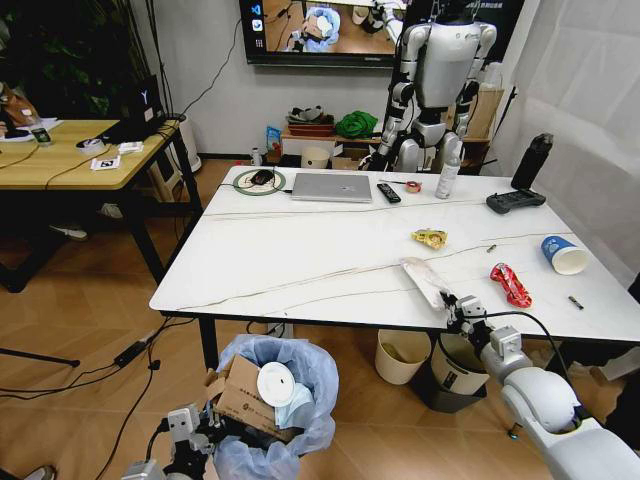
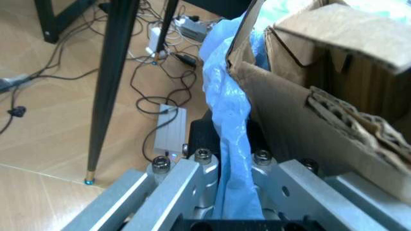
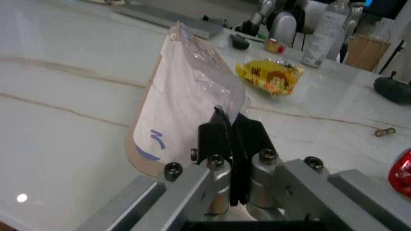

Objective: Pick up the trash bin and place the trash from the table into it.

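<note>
Pinching only the thin edge of the clear flat plastic pack over the desk, the right gripper risked dropping it short of the trash bin, whose slippery blue bag the left gripper clamped.

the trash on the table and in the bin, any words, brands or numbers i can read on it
None can be read.
yellow wrapper: red printing and a cartoon figure, letters too blurred.
clear flat plastic pack, gripped by the right claw: a blue mark, not legible as a word.
blue-white paper cup: no readable print.
crushed red can: too small.
cardboard in the trash bin, whose bag the left claw pinches: dark print, too small.
</note>
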